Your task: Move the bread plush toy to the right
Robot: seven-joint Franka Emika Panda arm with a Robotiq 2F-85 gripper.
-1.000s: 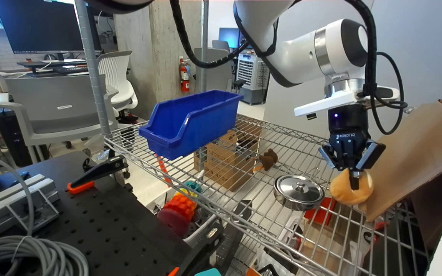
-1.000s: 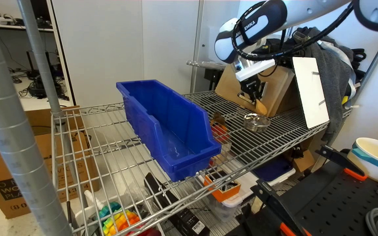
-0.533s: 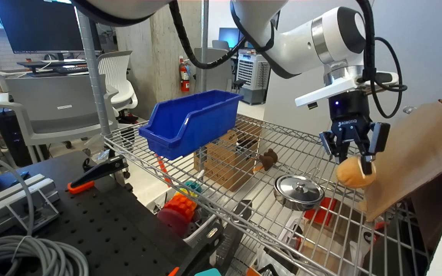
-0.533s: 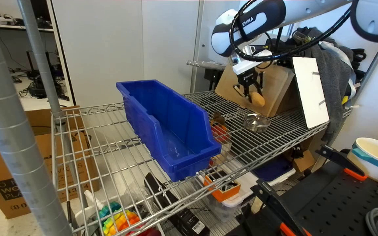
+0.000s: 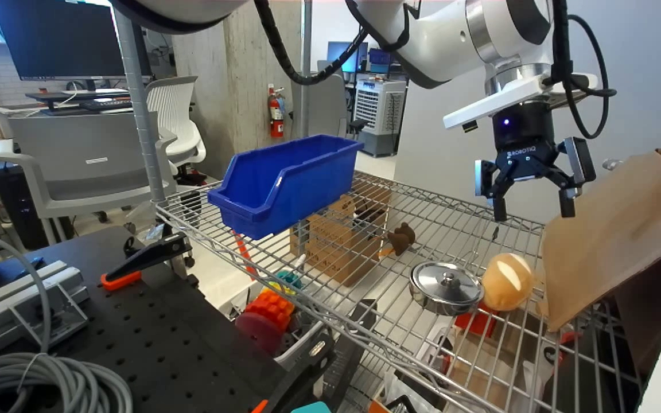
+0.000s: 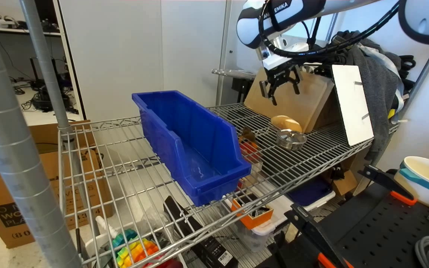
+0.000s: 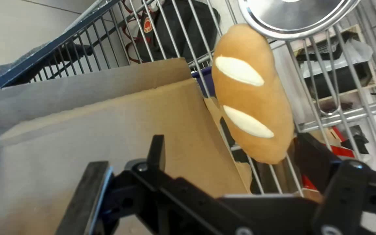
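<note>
The bread plush toy (image 5: 506, 284), a golden-tan loaf with cream patches, lies at the wire shelf close beside the silver dish. In the wrist view the loaf (image 7: 253, 98) has its far end up against the dish's rim; whether they touch is hard to tell. From another side, the loaf (image 6: 285, 123) shows behind the dish, partly covered by it. My gripper (image 5: 533, 207) hangs above the toy, clear of it, its two fingers wide apart with nothing held. An exterior view also has the gripper (image 6: 285, 95) over the toy, open.
A lidded silver dish (image 5: 447, 289) stands on the wire shelf (image 5: 388, 298). A leaning cardboard sheet (image 5: 611, 235) rises close to the toy and gripper. Farther off are a blue bin (image 5: 302, 186) and a small dark-brown object (image 5: 402, 238).
The gripper held the toy and lifted it off the shelf, then opened and let it go. The toy has dropped down beside the dish, while the gripper has risen further.
</note>
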